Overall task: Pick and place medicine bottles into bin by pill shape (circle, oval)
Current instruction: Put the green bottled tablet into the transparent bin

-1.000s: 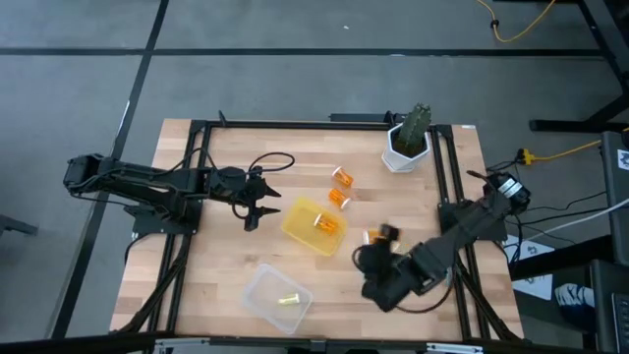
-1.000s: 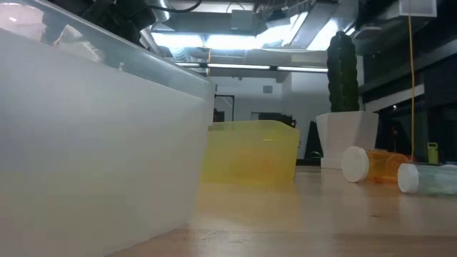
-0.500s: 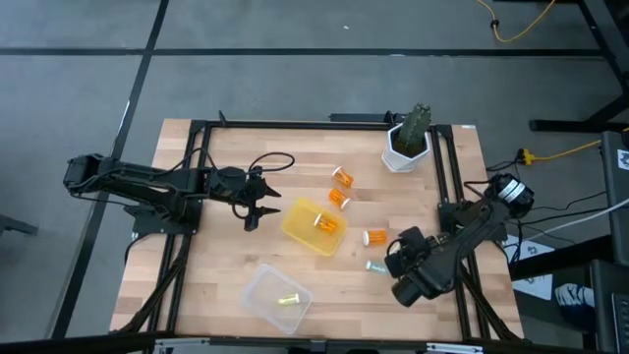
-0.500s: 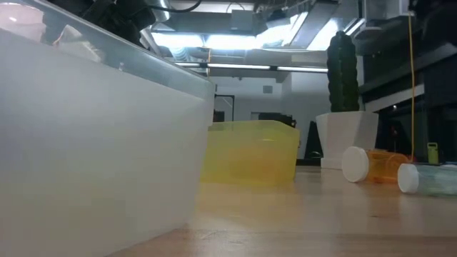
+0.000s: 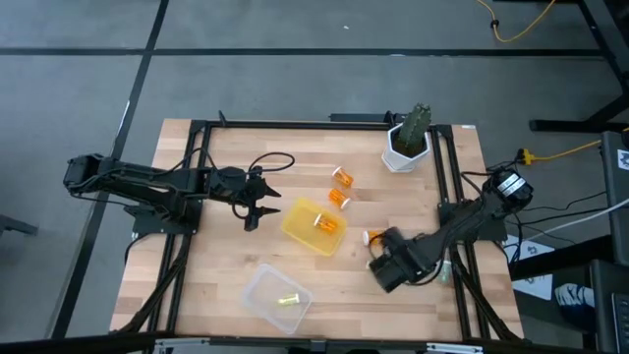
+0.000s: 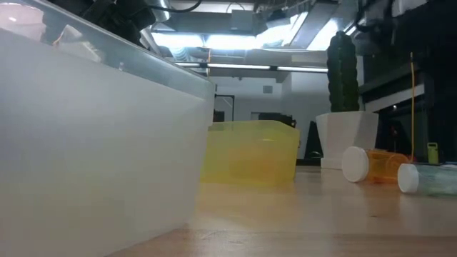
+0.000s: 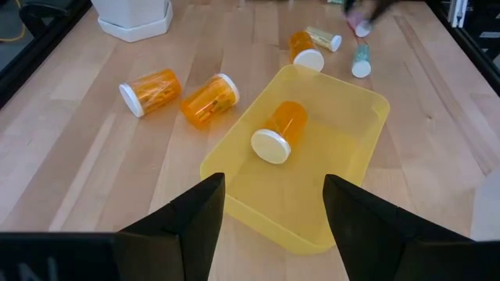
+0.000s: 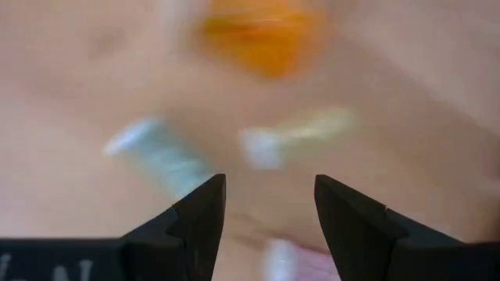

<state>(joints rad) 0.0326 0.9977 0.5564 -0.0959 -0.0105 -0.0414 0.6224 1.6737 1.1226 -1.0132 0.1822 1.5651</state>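
1. The right gripper is hanging low over the loose bottles on the right side of the table, fingers spread apart and holding nothing.
2. Under it in the right wrist view are an orange bottle, a teal vial and a pale green vial, all lying on the wood and all blurred.
3. The left gripper is waiting beside the yellow bin, fingers parted and empty, looking down into it.
4. One orange bottle with a white cap is lying inside the yellow bin; a small yellow-green vial is lying in the clear bin at the front.
5. Two more orange bottles are lying on the table between the yellow bin and the white plant pot.
6. This looks like the reach-and-choose step for the next pick.
7. Next move, as I judge it: centre the fingers over one vial, drop, close, without nudging its neighbours, which lie close.
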